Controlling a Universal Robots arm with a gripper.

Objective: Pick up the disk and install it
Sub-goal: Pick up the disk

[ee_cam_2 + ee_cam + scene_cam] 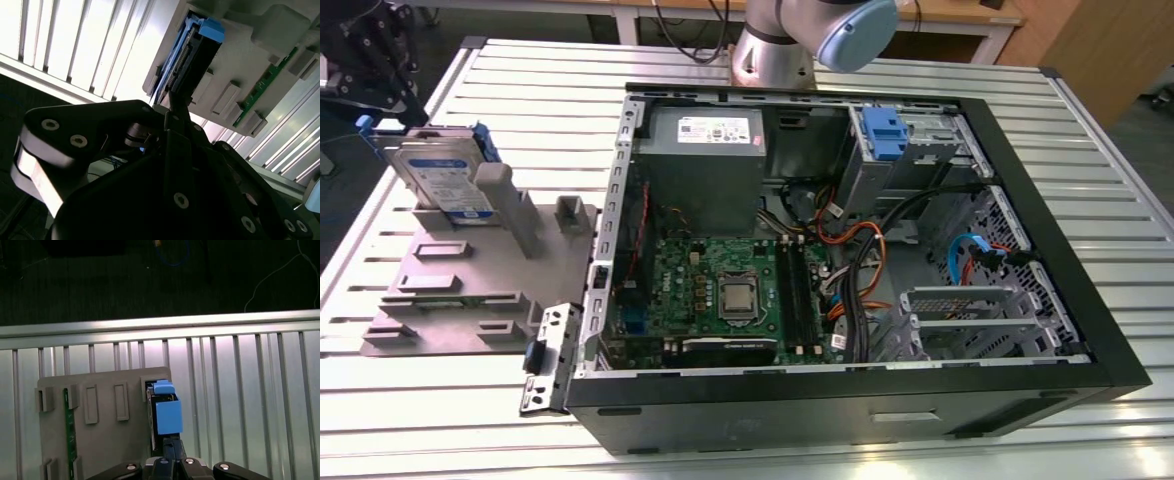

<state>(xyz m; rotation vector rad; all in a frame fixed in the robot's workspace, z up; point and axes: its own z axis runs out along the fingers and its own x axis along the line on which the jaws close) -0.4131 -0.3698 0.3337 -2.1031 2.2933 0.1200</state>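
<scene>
The disk [447, 185] stands on edge in a slot of the grey fixture [467, 255] at the exterior view's left. Its white-and-blue label faces out and blue rails run along its sides. My gripper [394, 100] hovers just above and behind the disk's upper end. The first wrist view looks down on the disk [166, 415] edge-on, with my gripper [170, 446] directly over it, its fingers drawn together into one narrow tip that holds nothing. In the second wrist view that tip [174, 102] reaches close to the disk's dark edge [192, 55].
An open computer case [854, 400] lies on the slatted metal table [1067, 130]. Inside it are a motherboard [720, 290], a grey power-supply box [700, 150] and a drive bay with a blue bracket [881, 135]. A green circuit strip [67, 425] sits in the fixture.
</scene>
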